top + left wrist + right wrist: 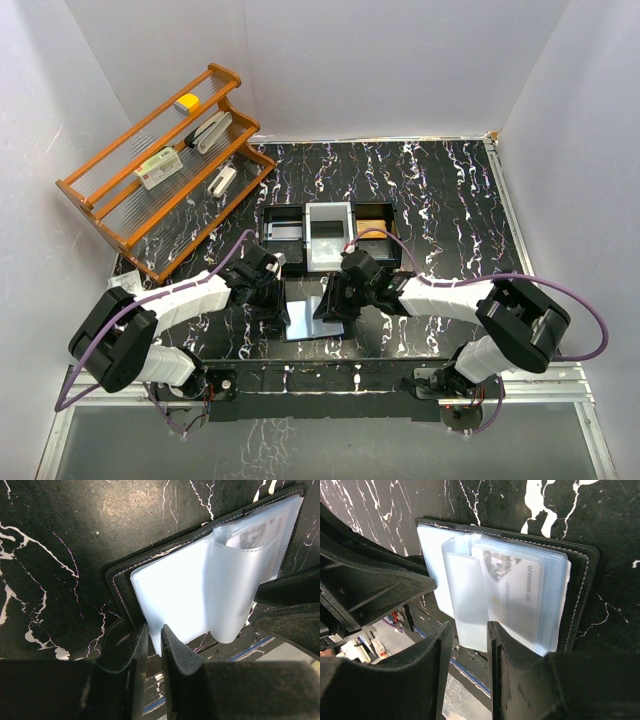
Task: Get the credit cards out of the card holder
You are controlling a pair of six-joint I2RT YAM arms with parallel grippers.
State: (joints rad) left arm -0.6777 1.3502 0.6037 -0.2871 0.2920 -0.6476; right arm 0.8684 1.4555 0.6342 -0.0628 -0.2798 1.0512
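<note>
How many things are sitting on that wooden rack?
4: yellow item at the top, stapler-like item just below, green-labelled white box in the middle, small white item lowest. Others may be hidden.

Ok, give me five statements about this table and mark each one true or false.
1. The card holder lies open on the table. True.
2. A card sits in one of its clear pockets. True.
3. The card holder is inside the tray. False: it lies on the table in front of the tray.
4. The wooden rack stands at the right. False: the rack is at the back left.
5. Both grippers are far from the card holder. False: the left gripper and the right gripper are right at it.
</note>
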